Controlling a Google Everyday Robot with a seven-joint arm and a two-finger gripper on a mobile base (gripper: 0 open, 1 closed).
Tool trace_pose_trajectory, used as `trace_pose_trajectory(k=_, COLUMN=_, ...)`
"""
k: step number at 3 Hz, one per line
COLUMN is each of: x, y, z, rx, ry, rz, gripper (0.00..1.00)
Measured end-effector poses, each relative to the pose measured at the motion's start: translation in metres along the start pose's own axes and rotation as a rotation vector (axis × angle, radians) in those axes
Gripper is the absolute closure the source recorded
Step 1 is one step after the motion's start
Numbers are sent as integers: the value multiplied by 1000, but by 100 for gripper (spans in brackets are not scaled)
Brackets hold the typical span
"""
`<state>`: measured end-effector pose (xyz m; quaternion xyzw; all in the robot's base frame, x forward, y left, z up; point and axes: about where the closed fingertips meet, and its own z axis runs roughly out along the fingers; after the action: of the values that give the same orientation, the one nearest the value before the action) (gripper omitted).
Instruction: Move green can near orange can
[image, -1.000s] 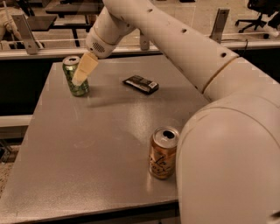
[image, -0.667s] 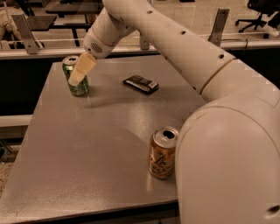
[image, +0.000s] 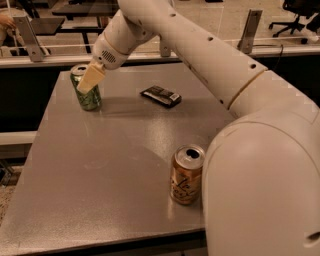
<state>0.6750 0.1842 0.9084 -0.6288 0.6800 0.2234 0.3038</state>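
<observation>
The green can (image: 89, 98) stands upright on the grey table (image: 100, 170) near its far left corner; it has a mottled green body and a silver top. My gripper (image: 88, 81) is right at this can, its cream tip overlapping the can's upper half from the front right. The orange can (image: 186, 175) stands upright near the table's front right, next to my white arm's bulky base, with an orange-tan body and dark lettering. The two cans are far apart.
A flat dark packet (image: 161, 96) lies on the table at the back middle, between the two cans. My white arm (image: 210, 60) spans the table's right side. A rail with metal posts (image: 248, 31) runs behind the table.
My gripper has shifted slightly left, further over the green can. Both cans and the packet have stayed in place.
</observation>
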Motion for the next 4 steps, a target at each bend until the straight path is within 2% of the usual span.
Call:
trace_pose_trajectory(k=1, x=-3, y=6, z=-4, rx=-19, ry=-15, rz=-8, gripper=70)
trace_pose_trajectory(k=2, x=-3, y=17, z=-30, rx=-21, ry=-32, rz=-37, gripper=95)
trace_pose_trajectory(k=3, x=18, y=44, z=-79, rx=-22, ry=-62, rz=-75, gripper=100)
trace_pose_trajectory(k=4, x=49, y=64, z=-110, rx=-13, ry=-62, rz=-83, gripper=100)
